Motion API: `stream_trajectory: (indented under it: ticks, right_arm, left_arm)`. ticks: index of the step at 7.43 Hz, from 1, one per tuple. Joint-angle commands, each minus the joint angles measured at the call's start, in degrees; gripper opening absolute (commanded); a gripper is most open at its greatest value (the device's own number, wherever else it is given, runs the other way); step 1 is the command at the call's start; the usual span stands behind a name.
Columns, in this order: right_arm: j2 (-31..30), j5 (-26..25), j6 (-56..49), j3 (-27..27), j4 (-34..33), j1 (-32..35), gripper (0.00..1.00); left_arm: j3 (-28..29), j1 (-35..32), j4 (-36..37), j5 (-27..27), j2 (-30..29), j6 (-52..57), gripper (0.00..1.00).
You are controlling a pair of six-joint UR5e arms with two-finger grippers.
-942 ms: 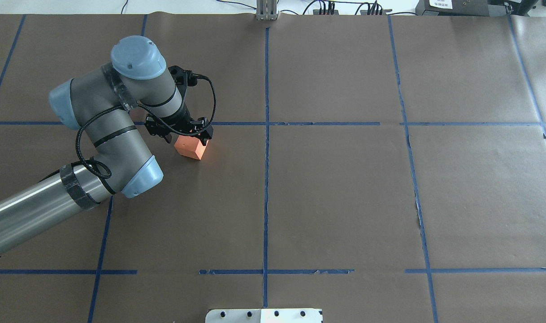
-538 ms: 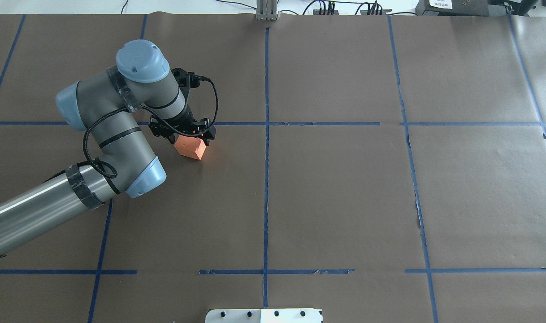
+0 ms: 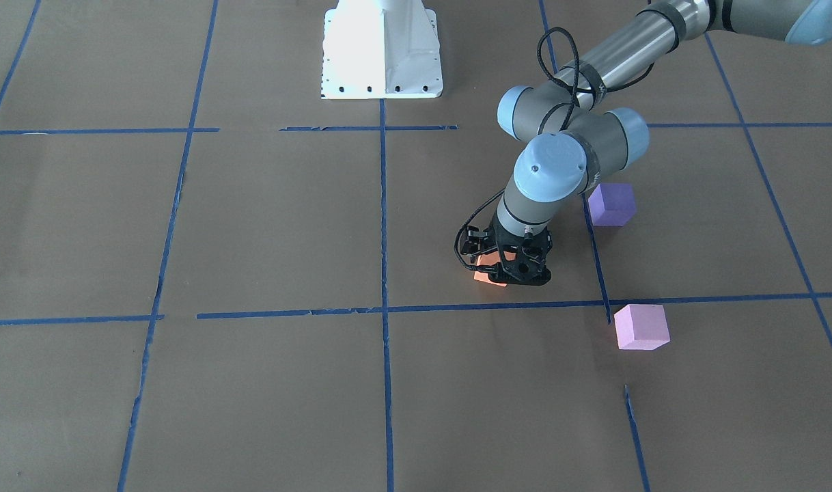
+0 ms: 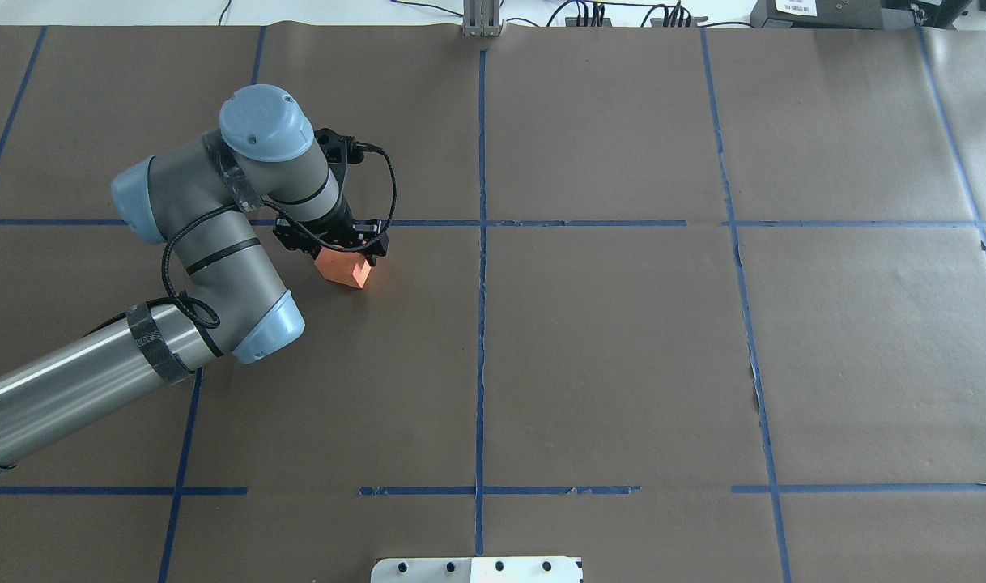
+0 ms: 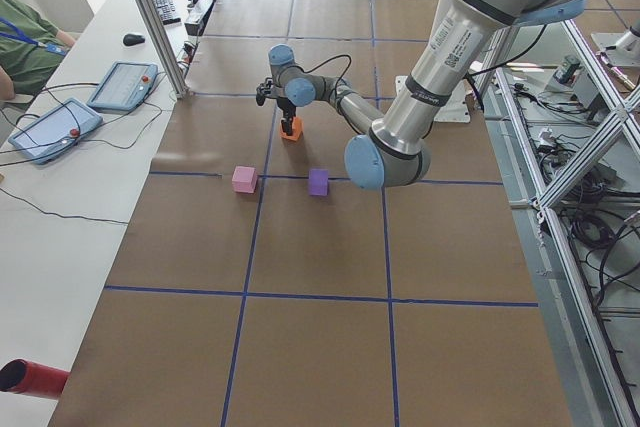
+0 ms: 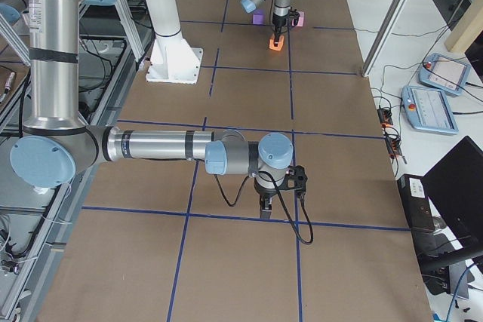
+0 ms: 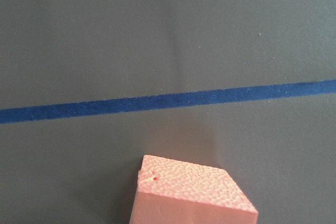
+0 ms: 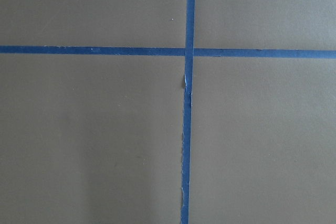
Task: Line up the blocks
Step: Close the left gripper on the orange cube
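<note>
The orange block (image 4: 346, 271) sits on the brown paper left of the centre line, and also shows in the front view (image 3: 488, 276) and the left wrist view (image 7: 191, 195). My left gripper (image 4: 341, 248) is right over it, open, with a jaw on either side of its top. The violet-purple block (image 3: 611, 203) and the pale pink block (image 3: 640, 326) stand apart further to my left, hidden under my arm in the overhead view. My right gripper (image 6: 265, 209) points down at bare paper far from the blocks; I cannot tell whether it is open or shut.
The white robot base (image 3: 382, 48) stands at my edge of the table. Blue tape lines (image 4: 481, 243) divide the brown paper into squares. An aluminium post (image 4: 481, 20) stands at the far edge. Two tablets (image 5: 90, 107) lie beyond the table.
My left arm's wrist and elbow have shifted a little to the right and the gripper has come lower over the orange block, which covers more of it. The block has not moved.
</note>
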Motion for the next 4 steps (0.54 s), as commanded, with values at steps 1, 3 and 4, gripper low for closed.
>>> stream_trajectory:
  ticks: [1,3,4]
  right_arm:
    - [0.0,0.0,0.1,0.0,0.0,-0.1,1.0]
    - [0.0,0.0,0.1,0.0,0.0,0.0,1.0]
    - [0.0,0.0,0.1,0.0,0.0,0.0,1.0]
  left_arm:
    - [-0.5,-0.1,0.2,0.1,0.0,0.0,0.24]
    - [-6.8,-2.1,4.6,-0.3,0.5,0.1,0.0]
    - [-9.5,-2.7,7.5,-0.3,0.7,0.3,0.0]
